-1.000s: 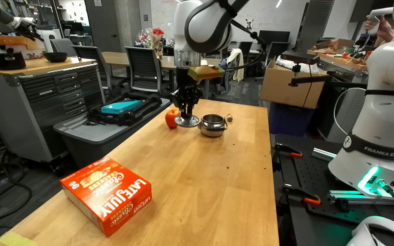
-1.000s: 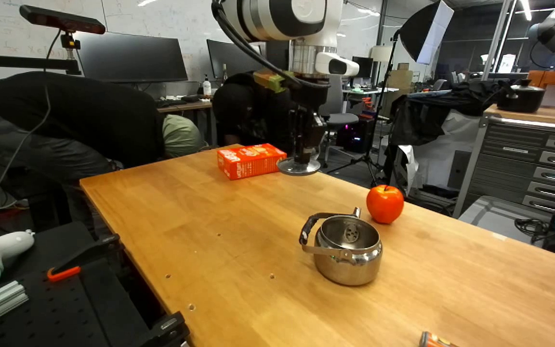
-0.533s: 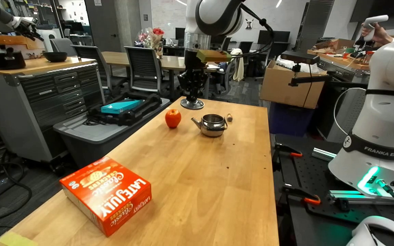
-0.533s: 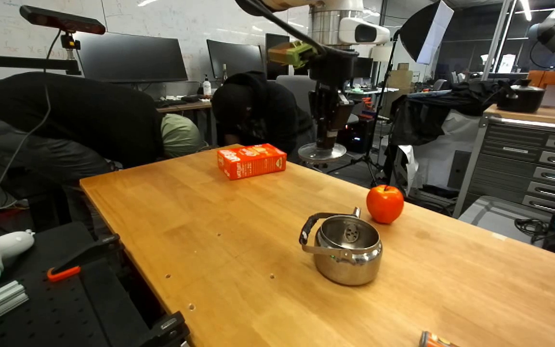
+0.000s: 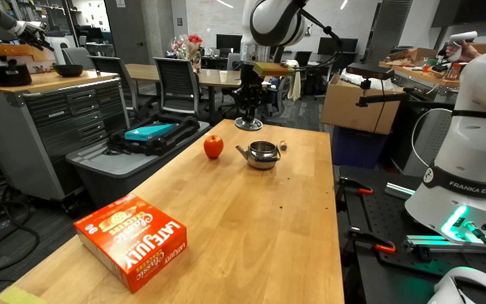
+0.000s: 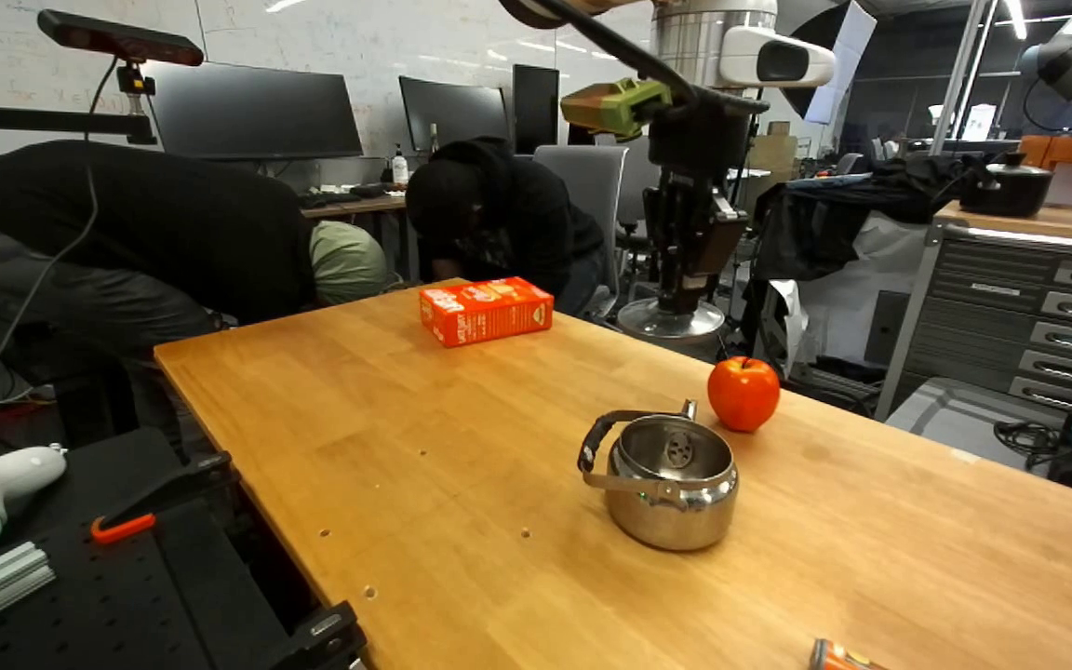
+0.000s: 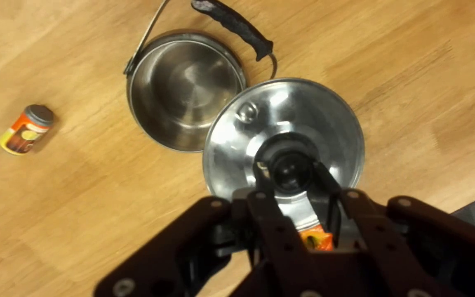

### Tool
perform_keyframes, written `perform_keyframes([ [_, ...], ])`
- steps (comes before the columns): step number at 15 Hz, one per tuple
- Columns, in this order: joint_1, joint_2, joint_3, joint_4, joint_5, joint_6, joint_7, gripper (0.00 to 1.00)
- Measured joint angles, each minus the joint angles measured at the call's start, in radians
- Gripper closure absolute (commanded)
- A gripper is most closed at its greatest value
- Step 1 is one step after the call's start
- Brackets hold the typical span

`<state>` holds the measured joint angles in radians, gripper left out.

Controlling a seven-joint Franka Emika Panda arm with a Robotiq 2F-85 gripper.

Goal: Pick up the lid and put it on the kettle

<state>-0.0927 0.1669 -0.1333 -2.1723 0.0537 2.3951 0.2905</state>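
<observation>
My gripper (image 7: 289, 169) is shut on the dark knob of the lid (image 7: 324, 113), a silver disc held level in the air. In both exterior views the gripper (image 5: 249, 115) (image 6: 682, 296) points down with the lid (image 5: 248, 124) (image 6: 657, 321) under it. The silver kettle (image 5: 262, 158) (image 6: 673, 514) stands upright and uncovered on the table, lower than the lid. In the wrist view the lid overlaps one side of the kettle's rim (image 7: 132, 95) and hides the spout. The kettle's black-wrapped handle (image 7: 237, 24) is tipped to one side.
A red apple (image 5: 213, 147) (image 6: 743, 395) stands near the spout, partly showing under the lid in the wrist view (image 7: 318, 240). A small orange can (image 7: 27, 130) lies beside the kettle. A red cracker box (image 5: 135, 240) (image 6: 487, 312) lies farther along the wooden table (image 6: 387, 521).
The gripper has moved with the lid, rightward and upward in one picture, rightward and nearer the camera in the other. The lid no longer covers the spout there. Kettle and apple have not moved.
</observation>
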Motion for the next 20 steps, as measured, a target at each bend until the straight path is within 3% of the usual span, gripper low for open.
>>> perform_keyframes([
  [20,-0.065,0.133,-0.011,-0.019,0.052,0.051,-0.057,0.93],
])
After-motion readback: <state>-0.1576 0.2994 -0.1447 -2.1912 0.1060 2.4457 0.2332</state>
